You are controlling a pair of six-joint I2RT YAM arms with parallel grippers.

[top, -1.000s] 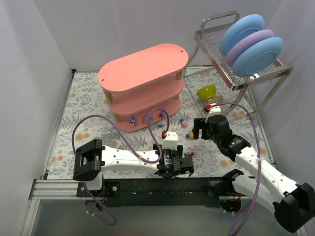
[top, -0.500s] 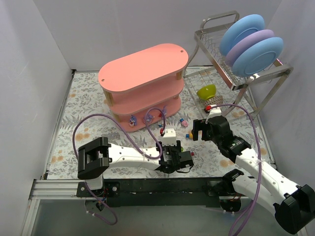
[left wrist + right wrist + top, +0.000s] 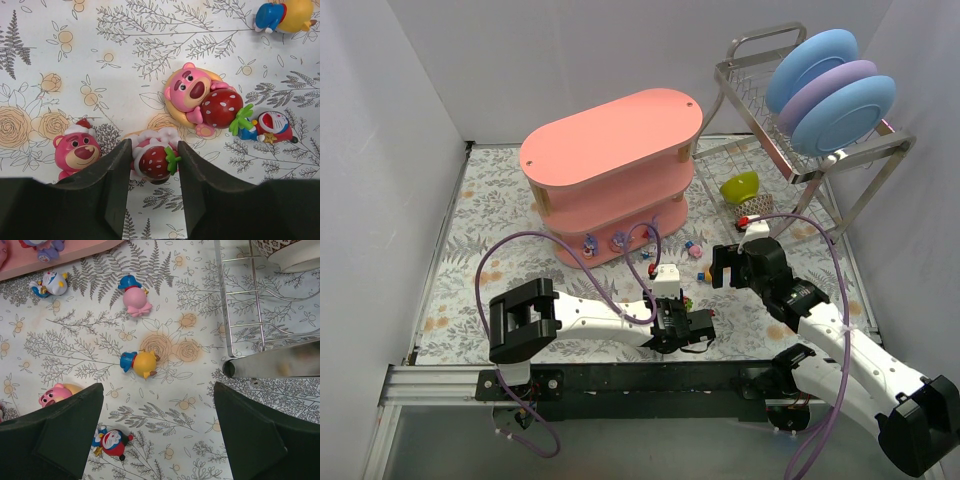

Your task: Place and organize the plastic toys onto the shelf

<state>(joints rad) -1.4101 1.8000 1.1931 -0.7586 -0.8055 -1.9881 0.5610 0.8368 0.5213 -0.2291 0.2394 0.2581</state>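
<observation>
– Shelf [image 3: 610, 140] first: what stands on its boards?
– It is salmon-pink with three oval tiers and sits toward the far left of the table [image 3: 480, 200]. A purple figurine [image 3: 618, 239] and a blue-and-purple figurine [image 3: 590, 242] stand side by side at the front lip of the bottom tier. The middle tier is in shadow, so I cannot tell what it holds.
– And the wire dish rack [image 3: 760, 90]?
– It is at the far right corner. Three plates stand on edge in its upper level: the far blue plate [image 3: 812, 55], the purple plate [image 3: 835, 85] and the near blue plate [image 3: 850, 115]. A green bowl [image 3: 740, 186] sits below them on the lower tray. A patterned bowl [image 3: 287, 252] shows over that tray's wires.
– Left gripper [image 3: 153, 145]?
– It is low by the table's near edge. Its two fingers press on either side of a strawberry figurine [image 3: 152, 161] that lies on the table. A pink bear in a red hat [image 3: 75, 150] is just beside the left finger. Beyond it lies a pink bear hugging a strawberry [image 3: 200, 97], with a blue cat figurine [image 3: 270, 127] just beside that.
– Right gripper [image 3: 157, 390]?
– Its jaws are spread wide and hold nothing. It hangs over the table's middle, above a blue-and-yellow figurine [image 3: 140, 362]. A pink figurine with a blue hat [image 3: 134, 297] lies farther toward the shelf.
</observation>
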